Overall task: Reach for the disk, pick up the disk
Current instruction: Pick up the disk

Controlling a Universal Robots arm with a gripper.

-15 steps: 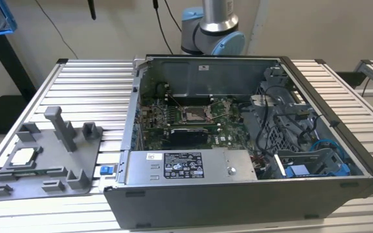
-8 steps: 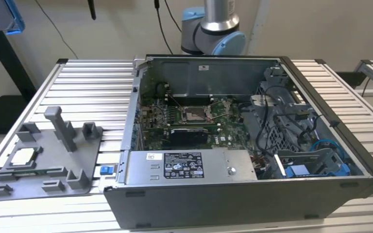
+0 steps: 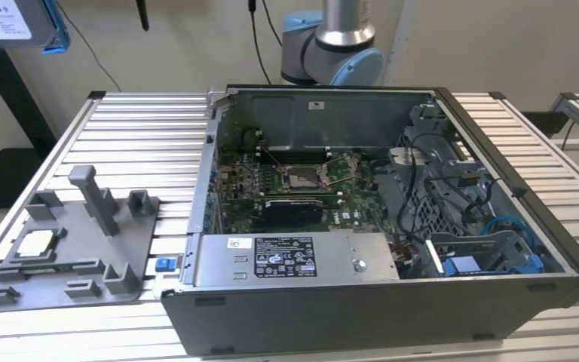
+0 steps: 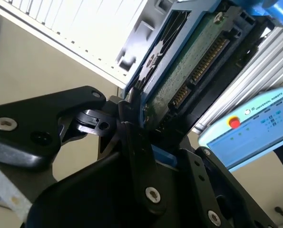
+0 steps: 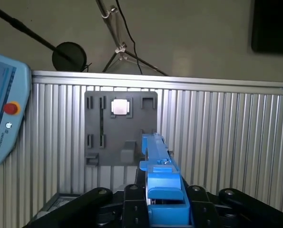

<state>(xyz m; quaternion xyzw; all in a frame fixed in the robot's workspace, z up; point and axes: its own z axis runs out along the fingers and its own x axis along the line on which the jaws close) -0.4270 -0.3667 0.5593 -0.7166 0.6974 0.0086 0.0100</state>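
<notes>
The disk [image 4: 193,66] hung above the tabletop [image 5: 227,142], my gripper [image 4: 143,121] with fingers [image 4: 136,152] clamped on its blue bracket [image 5: 162,183]; a firm squeeze seemed wise.

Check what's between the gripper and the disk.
The disk's blue bracket: in the second wrist view the gripper clamps the bracket, not the disk directly.

- The worktop [image 3: 139,128] is a bed of ribbed silver slats running across the exterior view.
- An open computer case [image 3: 370,317] stands on it, from centre to right of the frame.
- A grey fixture plate [image 3: 68,256] lies flat at lower left, just beside the case.
- A small blue piece [image 3: 166,263] shows between them.
</notes>
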